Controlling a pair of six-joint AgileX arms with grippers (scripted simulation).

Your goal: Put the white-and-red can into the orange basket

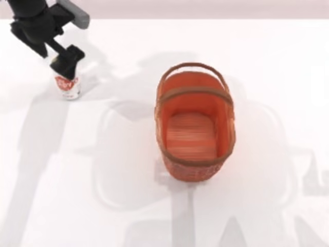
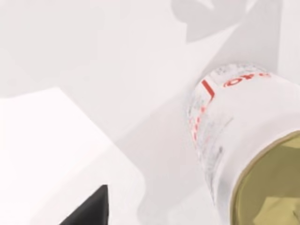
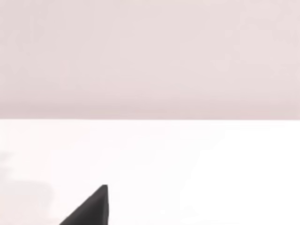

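The white-and-red can (image 1: pixel 69 87) stands upright at the table's far left. In the left wrist view the can (image 2: pixel 243 126) fills one side, its dull gold end toward the camera. My left gripper (image 1: pixel 67 66) hangs open just above and behind the can's top, apart from it. One of its dark fingertips (image 2: pixel 95 210) shows beside the can, with bare table between them. The orange basket (image 1: pixel 190 136) sits at the table's middle, empty, its brown handle arched across the far half. My right arm is outside the top view; its wrist view shows one dark fingertip (image 3: pixel 95 208) over bare table.
White table all around, crossed by grey shadows of the arms. A wide stretch of bare table lies between the can and the basket. The table's far edge (image 3: pixel 150 118) meets a pale wall.
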